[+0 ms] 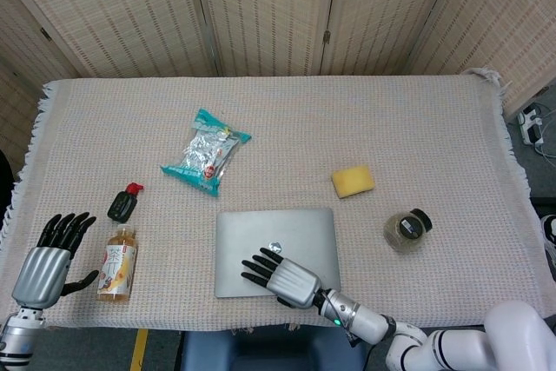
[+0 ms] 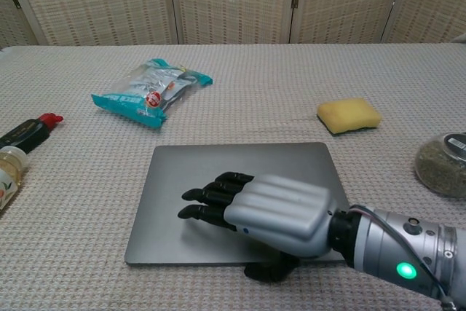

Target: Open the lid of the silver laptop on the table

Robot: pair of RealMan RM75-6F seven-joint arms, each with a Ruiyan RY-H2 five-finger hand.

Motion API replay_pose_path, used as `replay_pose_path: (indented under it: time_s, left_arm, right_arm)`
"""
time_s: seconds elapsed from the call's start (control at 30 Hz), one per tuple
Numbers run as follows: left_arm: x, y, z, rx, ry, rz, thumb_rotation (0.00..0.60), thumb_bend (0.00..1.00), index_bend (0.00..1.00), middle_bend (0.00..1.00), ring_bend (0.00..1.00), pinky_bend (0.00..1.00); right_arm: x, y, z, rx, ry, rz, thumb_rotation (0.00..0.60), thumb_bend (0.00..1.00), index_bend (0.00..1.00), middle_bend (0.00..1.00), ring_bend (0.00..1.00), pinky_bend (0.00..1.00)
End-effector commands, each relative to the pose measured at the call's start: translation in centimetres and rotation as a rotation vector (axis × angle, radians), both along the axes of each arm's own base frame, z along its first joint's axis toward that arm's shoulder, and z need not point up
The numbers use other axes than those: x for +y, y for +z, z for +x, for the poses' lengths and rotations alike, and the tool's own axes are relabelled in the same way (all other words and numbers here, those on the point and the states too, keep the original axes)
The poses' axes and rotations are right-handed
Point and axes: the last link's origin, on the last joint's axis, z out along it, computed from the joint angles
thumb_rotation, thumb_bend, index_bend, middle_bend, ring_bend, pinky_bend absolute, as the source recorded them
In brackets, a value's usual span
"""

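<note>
Silver laptop (image 1: pixel 276 251) lies flat, lid closed, near the front edge of the cloth-covered surface (image 1: pixel 417 128). Right hand (image 1: pixel 280 276) sits over the lid's front half, palm down, fingers (image 2: pixel 211 204) stretched out and slightly apart, thumb down at the laptop's front edge; holds nothing. Left hand (image 1: pixel 52 256) at the surface's front left corner, fingers spread, empty. Drink bottle (image 1: pixel 116 261) just beside it, small dark red-capped bottle (image 1: pixel 124 202) behind that. Snack bag (image 1: pixel 205 153) mid-surface, yellow sponge (image 1: pixel 352 182) and glass jar (image 1: pixel 407 229) right of the laptop.
</note>
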Motion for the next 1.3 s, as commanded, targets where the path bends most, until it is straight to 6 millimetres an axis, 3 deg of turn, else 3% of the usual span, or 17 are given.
replay_pose_path:
  time_s: [0.03,0.43,1.03,1.3]
  left_arm:
    - [0.0,0.0,0.0,0.000,0.000,0.000,0.600,0.23,0.13,0.13,0.10,0.00]
    - [0.3,-0.2,0.0,-0.001,-0.004,-0.005,0.600,0.23,0.13,0.13,0.10,0.00]
    - [1.3,-2.2,0.2,-0.026,-0.040,-0.092,0.600,0.24,0.13,0.13,0.10,0.00]
    - [1.4,-3.5,0.0,-0.058,-0.037,-0.143,0.600,0.24,0.14,0.14,0.12,0.00]
  right_arm:
    - [-0.1,0.1,0.1,-0.001,0.000,-0.003,0.600,0.38,0.00,0.00,0.00,0.00]
    - [-0.3,0.0,0.4,0.010,0.012,-0.023,0.600,0.39,0.00,0.00,0.00,0.00]
    - [-0.6,-0.6,1.6,0.039,0.063,-0.122,0.600,0.61,0.00,0.00,0.00,0.00]
    - [-0.9,-1.0,2.7,0.089,0.099,-0.225,0.600,0.64,0.00,0.00,0.00,0.00]
